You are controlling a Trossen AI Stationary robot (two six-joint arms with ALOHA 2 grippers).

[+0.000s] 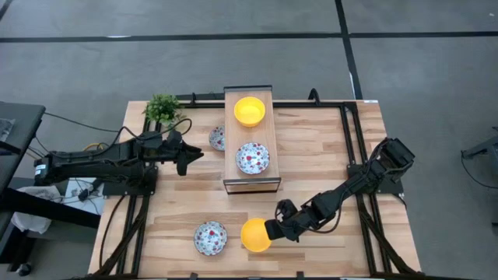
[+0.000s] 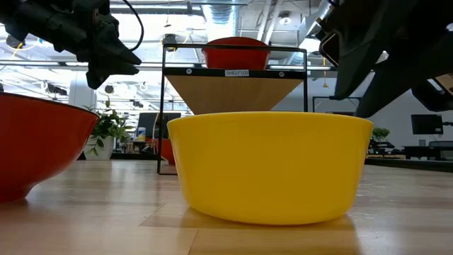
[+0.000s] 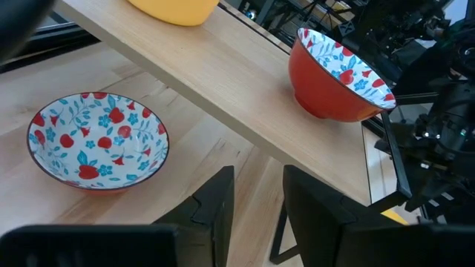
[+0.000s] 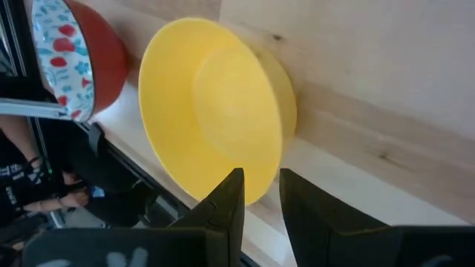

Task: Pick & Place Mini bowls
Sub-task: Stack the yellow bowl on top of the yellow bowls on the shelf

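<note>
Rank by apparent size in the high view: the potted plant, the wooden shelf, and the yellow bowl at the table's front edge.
1. Wooden shelf, clearly the largest.
2. and 3. Potted plant and yellow bowl look about alike; no ranking between them.

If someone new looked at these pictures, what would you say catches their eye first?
Probably the glossy yellow bowl at the table's near edge, filling the low view, with the right end effector right at its rim. Next, the raised wooden shelf mid-table, carrying another yellow bowl and a floral bowl, with the left end effector beside it.
</note>
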